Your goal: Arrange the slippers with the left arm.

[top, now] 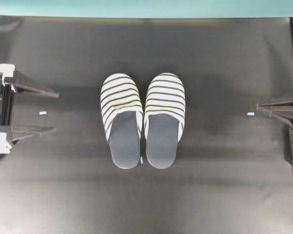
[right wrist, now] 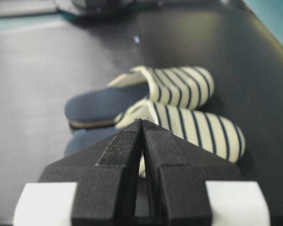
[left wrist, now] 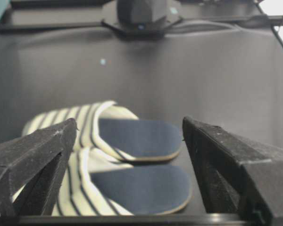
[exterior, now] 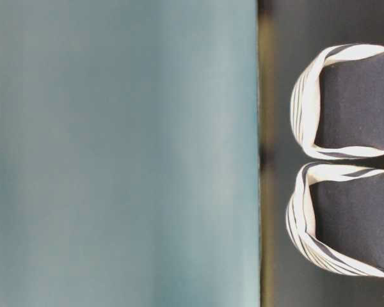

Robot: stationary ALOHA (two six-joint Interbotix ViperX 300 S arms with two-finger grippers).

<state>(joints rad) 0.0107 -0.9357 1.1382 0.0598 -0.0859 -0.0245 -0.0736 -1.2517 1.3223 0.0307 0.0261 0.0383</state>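
Note:
The two slippers stand side by side, toes to the back, in the middle of the black table: one slipper (top: 121,117) on the left, the other slipper (top: 165,117) touching or nearly touching it on the right. They also show in the left wrist view (left wrist: 132,188), the right wrist view (right wrist: 179,87) and the table-level view (exterior: 352,102). My left gripper (top: 56,111) is open and empty at the table's left edge, well apart from the slippers, and its jaws frame them in its wrist view (left wrist: 129,121). My right gripper (top: 258,106) is shut and empty at the right edge (right wrist: 142,121).
A teal wall (top: 146,7) runs along the back of the table. Small white tape marks lie on the mat at the left (top: 42,113) and right (top: 250,114). The opposite arm's base (left wrist: 141,12) sits at the far edge.

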